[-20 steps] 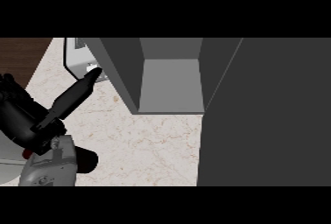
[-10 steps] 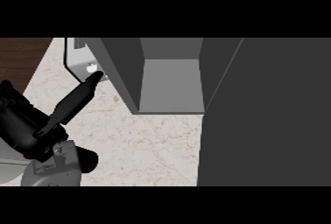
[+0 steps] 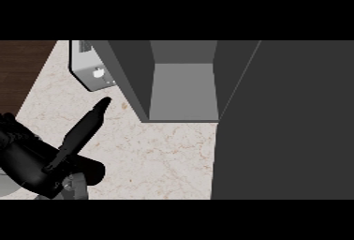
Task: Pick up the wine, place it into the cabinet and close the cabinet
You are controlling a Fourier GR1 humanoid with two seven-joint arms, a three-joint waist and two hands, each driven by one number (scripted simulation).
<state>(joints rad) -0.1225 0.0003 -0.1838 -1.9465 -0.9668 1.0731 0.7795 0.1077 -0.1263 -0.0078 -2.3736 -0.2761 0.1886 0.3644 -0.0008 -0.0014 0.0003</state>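
**One dark bottle standing at the counter's left**

We read no label or writing anywhere. Our left hand (image 3: 27, 161) is over the dark, slim-necked wine bottle (image 3: 83, 129), its neck hidden behind the arm. Beyond the hand stands the open grey cabinet (image 3: 181, 91); beneath lies the pale veined marble counter (image 3: 159, 159).

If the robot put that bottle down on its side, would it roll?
Probably. The bottle looks long, round and smooth, so lying flat on the counter it could roll. It tapers to a narrow neck, so it might curve. Standing on the counter, it looks stiff, not floppy.
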